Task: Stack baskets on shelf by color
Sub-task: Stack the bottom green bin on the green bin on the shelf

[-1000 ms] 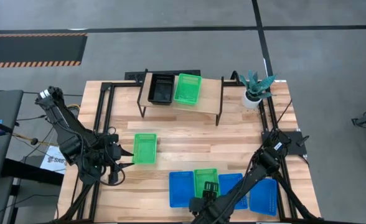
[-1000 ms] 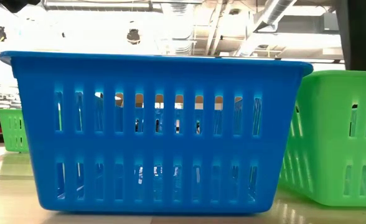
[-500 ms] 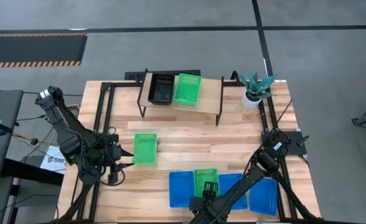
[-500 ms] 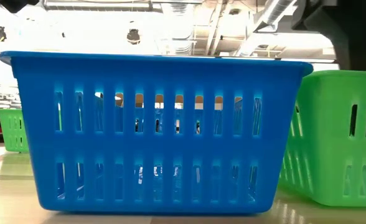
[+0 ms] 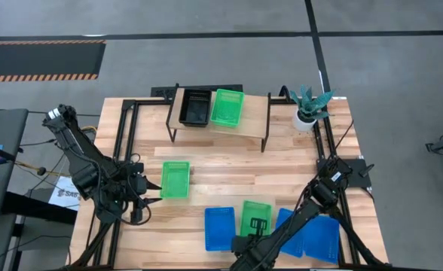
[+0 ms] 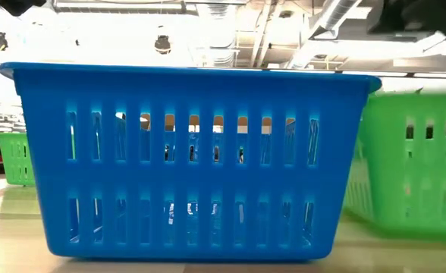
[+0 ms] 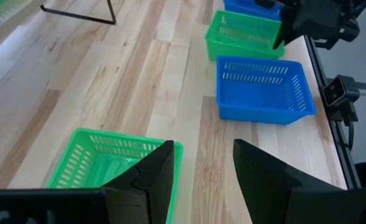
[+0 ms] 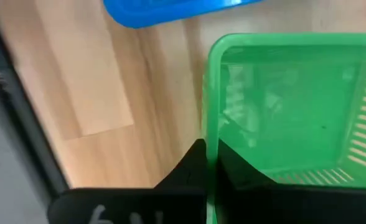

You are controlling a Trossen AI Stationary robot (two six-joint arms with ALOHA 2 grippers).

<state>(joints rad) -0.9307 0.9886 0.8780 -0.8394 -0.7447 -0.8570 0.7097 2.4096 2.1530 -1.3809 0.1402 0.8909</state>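
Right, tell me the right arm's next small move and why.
Probably lift. The right gripper is shut on the rim of the green basket at the near edge, between blue baskets. Raising it clears them before carrying it to the shelf, where another green one sits.

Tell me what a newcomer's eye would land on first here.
Probably the right gripper at the near edge of the slatted wooden table, shut on the rim of a bright green plastic mesh basket between blue plastic mesh baskets. Then the low light-wood shelf at the far edge, holding a black basket beside a green basket.
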